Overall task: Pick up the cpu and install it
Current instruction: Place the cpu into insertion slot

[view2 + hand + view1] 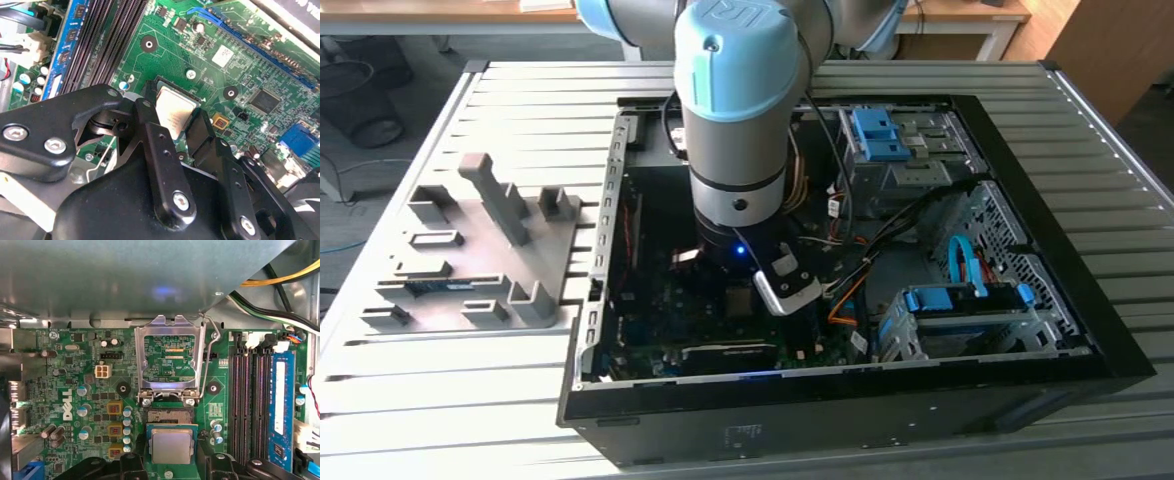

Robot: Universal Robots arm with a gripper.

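Computer case point(854, 415) on the table point(520, 100), rack point(487, 255) at the exterior view's left of the case, motherboard point(75, 375) inside the case, cpu point(171, 446) clamped in the gripper point(171, 116), close to the socket point(167, 415)

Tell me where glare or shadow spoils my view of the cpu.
Second wrist view: glare whitens part of the cpu lid. First wrist view: the cpu is evenly lit, no glare. Exterior view: the arm shades the dark interior of the case.
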